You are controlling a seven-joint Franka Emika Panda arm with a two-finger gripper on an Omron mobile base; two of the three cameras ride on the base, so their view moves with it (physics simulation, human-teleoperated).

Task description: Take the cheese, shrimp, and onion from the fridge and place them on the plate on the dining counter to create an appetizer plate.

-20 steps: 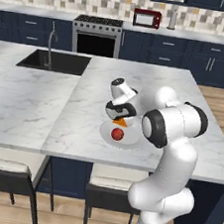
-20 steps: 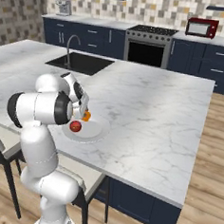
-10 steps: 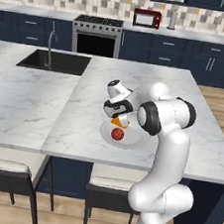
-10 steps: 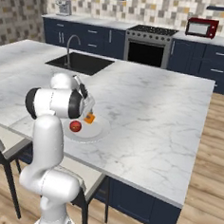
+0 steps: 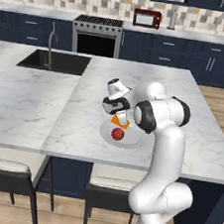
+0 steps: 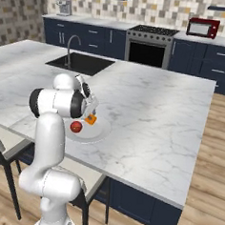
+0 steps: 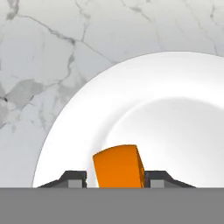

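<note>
End effector (image 7: 117, 180): over plate (image 7: 183, 113), cheese between fingers.
Onion (image 5: 117, 133): on plate.
Surface (image 5: 31, 98): marble.

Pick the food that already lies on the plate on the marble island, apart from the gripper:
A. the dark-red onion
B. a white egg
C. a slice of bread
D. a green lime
A: the onion rests on the plate, while the gripper hangs just above with the cheese between its fingers.
</note>
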